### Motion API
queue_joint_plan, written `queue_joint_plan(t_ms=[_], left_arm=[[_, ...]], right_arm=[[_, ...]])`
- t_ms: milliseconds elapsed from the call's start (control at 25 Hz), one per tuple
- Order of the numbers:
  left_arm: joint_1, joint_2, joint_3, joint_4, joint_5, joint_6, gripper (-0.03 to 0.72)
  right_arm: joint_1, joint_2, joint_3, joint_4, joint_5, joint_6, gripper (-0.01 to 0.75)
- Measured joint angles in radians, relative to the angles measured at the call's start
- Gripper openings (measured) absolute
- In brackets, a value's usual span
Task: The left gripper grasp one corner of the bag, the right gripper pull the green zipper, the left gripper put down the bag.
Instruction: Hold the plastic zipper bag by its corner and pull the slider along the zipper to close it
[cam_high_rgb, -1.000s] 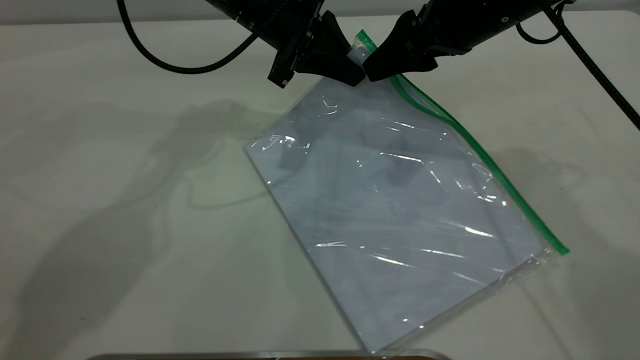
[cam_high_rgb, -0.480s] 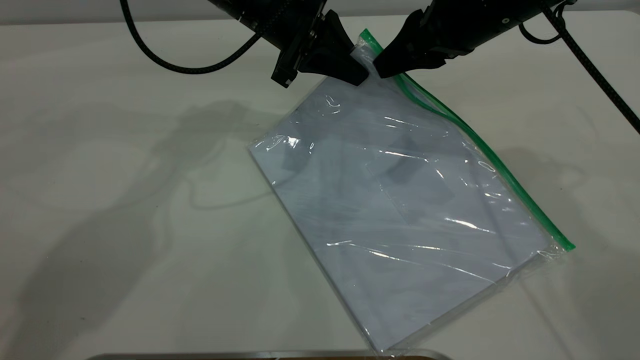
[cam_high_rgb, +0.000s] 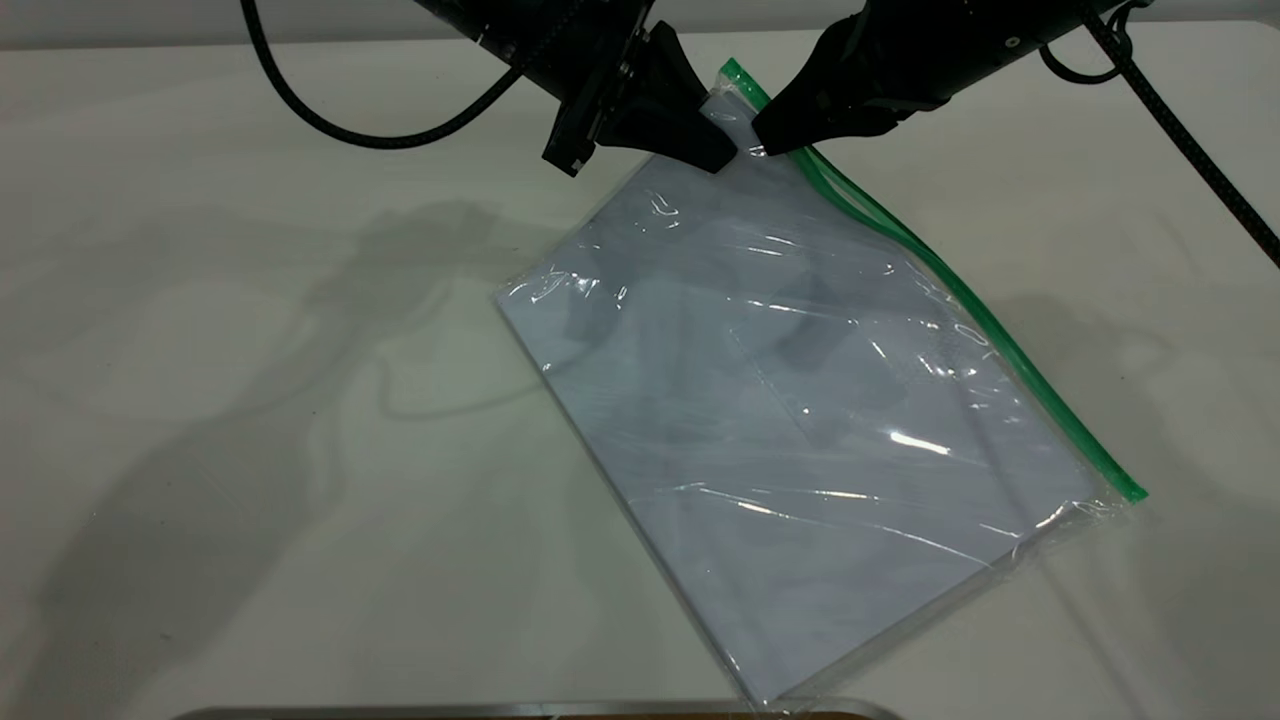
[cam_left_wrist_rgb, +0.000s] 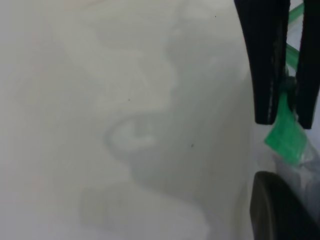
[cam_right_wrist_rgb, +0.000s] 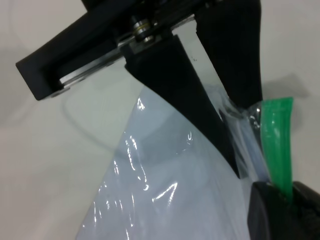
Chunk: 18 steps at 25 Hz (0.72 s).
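Note:
The bag (cam_high_rgb: 800, 400) lies slanted on the white table, white paper inside, with its far corner lifted. The green zipper (cam_high_rgb: 960, 300) runs along its right long edge. My left gripper (cam_high_rgb: 722, 158) is shut on the lifted corner; its fingers (cam_right_wrist_rgb: 200, 110) pinch the clear plastic in the right wrist view. My right gripper (cam_high_rgb: 765, 145) is right beside it, shut on the green zipper at that same corner. The green strip (cam_right_wrist_rgb: 275, 135) passes between the right gripper's jaws (cam_right_wrist_rgb: 289, 192). The left wrist view shows the right gripper (cam_left_wrist_rgb: 287, 100) closed on the green strip (cam_left_wrist_rgb: 285, 140).
Black cables (cam_high_rgb: 330, 125) (cam_high_rgb: 1190, 140) hang from the left arm and the right arm. A metal rim (cam_high_rgb: 530, 710) lies along the table's near edge, just below the bag's near corner. Bare table (cam_high_rgb: 250, 400) spreads to the left of the bag.
My right gripper has shifted slightly to the right along the zipper. The bag's lifted corner is about as high as before and the bag has slid slightly. The left gripper has barely moved.

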Motion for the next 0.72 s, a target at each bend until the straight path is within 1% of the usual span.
queue_joint_plan(t_ms=[400,720], left_arm=[[0.036,0.003,-0.041,-0.022,0.062,-0.057,0.054],[0.059,0.003,-0.044,-0.053,0.091,-0.073,0.054]], right_arm=[[0.008,-0.007,-0.018,-0.124,-0.04,0.136,0.033],[0.011,0.004,-0.021,-0.15,-0.057,0.168,0.033]])
